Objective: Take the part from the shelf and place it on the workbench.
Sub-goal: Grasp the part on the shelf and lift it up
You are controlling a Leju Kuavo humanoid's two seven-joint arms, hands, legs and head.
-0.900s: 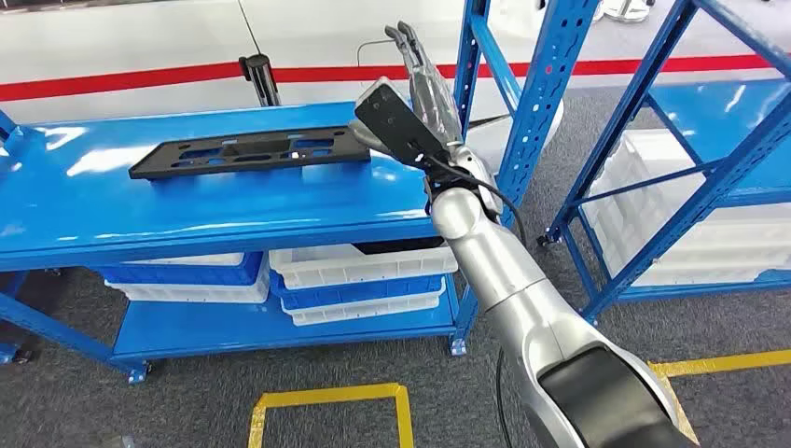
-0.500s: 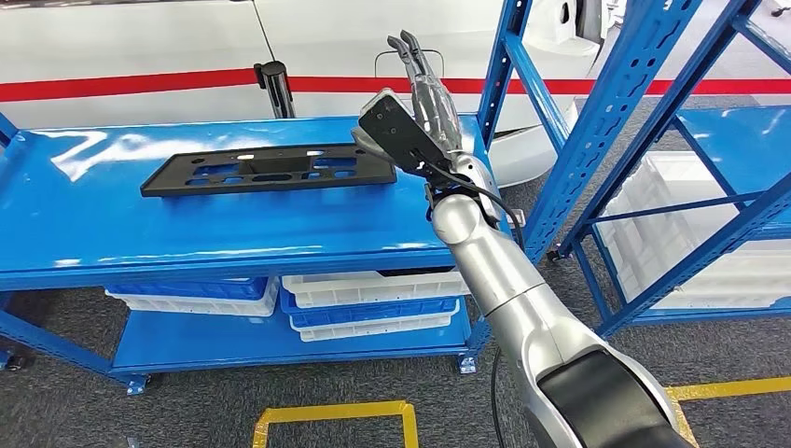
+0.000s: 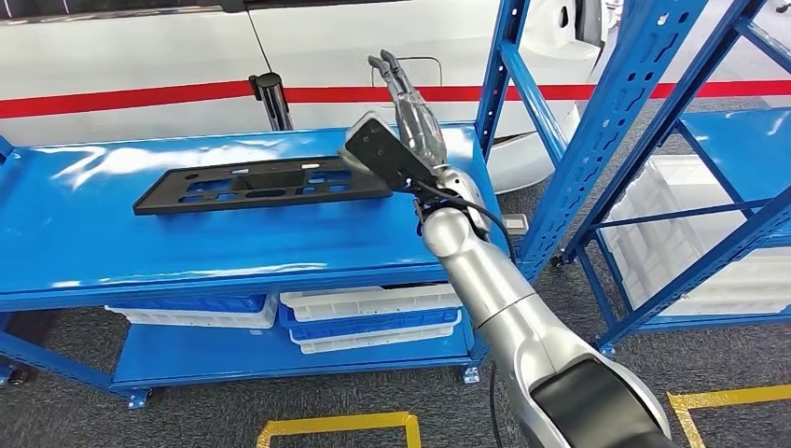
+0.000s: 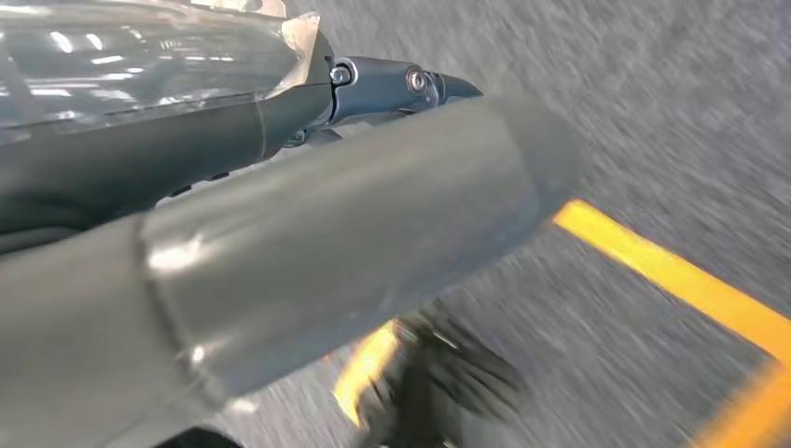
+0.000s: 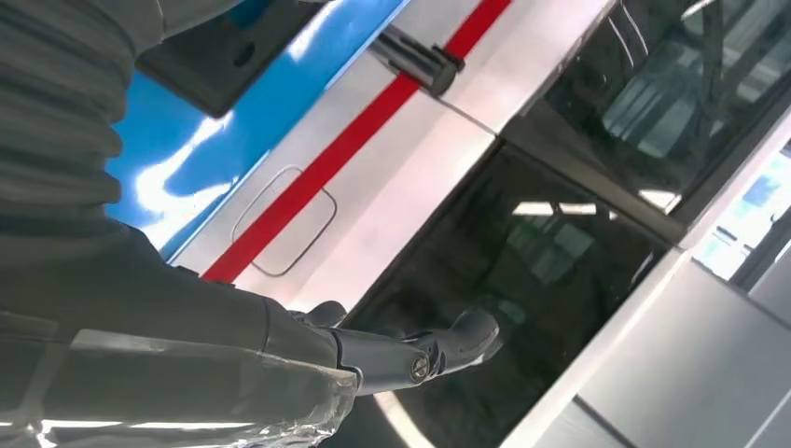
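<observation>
A long flat black part (image 3: 261, 184) with several cut-outs lies on the top of the blue workbench (image 3: 187, 243). My right hand (image 3: 410, 112) hovers above the part's right end, fingers stretched out and apart, holding nothing. The black box at its wrist covers the part's right tip in the head view. In the right wrist view a corner of the part (image 5: 224, 56) lies on the blue top behind the straight dark fingers (image 5: 410, 350). My left hand (image 4: 280, 187) hangs over the grey floor, its fingers straight and empty.
White and blue bins (image 3: 373, 303) sit on the bench's lower shelf. A blue shelf rack (image 3: 644, 93) with white crates (image 3: 709, 233) stands to the right. Behind the bench are a white vehicle, a red barrier belt and a black post (image 3: 270, 93). Yellow floor lines (image 3: 336, 425) lie in front.
The whole picture has shifted as the camera moved. The part lies still on the bench. My right hand has drifted slightly left, over the part's right end, still empty.
</observation>
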